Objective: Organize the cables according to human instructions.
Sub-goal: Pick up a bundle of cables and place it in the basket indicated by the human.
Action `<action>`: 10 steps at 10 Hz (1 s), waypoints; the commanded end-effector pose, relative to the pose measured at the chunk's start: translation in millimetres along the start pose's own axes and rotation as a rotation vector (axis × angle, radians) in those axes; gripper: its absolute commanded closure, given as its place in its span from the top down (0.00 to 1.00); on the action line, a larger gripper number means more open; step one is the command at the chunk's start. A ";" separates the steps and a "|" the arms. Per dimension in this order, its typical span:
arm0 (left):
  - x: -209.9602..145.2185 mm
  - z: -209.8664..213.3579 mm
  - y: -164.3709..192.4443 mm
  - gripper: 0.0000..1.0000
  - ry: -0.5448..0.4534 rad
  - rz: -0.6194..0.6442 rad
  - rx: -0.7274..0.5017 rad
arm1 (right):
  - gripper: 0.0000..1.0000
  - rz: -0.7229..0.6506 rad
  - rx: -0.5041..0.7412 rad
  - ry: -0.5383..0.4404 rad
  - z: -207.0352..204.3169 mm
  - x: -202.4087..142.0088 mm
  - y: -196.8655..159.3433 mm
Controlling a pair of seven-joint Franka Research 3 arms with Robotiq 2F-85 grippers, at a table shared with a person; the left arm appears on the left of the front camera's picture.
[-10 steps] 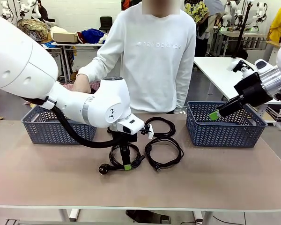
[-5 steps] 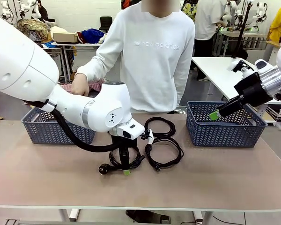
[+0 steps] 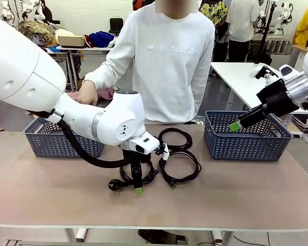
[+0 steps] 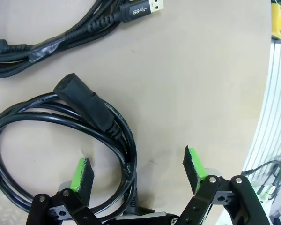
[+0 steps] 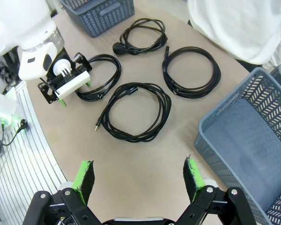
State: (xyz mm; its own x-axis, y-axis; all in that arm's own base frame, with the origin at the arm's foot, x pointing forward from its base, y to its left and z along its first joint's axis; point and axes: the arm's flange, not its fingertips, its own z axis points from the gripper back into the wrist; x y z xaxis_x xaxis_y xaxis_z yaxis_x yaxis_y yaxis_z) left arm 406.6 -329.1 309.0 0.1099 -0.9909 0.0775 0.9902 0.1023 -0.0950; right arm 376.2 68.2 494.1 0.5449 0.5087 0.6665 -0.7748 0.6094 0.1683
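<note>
Straddling one coiled cable [image 4: 33, 107] at mid-surface, toward the near edge, with left claw [image 4: 137, 168] spread wide: one pad [image 4: 82, 171] inside the loop, the other outside. Best to sink right down to the surface, gather every strand beside the plug [image 4: 86, 102], then clamp firmly to avoid shedding a loop. Holding right claw [image 3: 234, 125], likewise spread and empty, above the basket [image 3: 246, 141] at the far right corner.
</note>
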 end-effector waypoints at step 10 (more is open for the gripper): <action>15.0 0.3 8.5 0.57 0.072 0.010 0.034 | 1.00 0.016 0.019 -0.020 -0.5 1.4 -3.2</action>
State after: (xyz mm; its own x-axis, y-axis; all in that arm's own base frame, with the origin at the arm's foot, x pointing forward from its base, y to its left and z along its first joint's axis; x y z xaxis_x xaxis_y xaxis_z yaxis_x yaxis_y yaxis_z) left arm 415.2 -340.7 309.3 0.1013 -0.9945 0.0282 0.9924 0.0990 -0.0728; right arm 376.2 68.1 494.1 0.5450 0.5088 0.6664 -0.7747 0.6095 0.1683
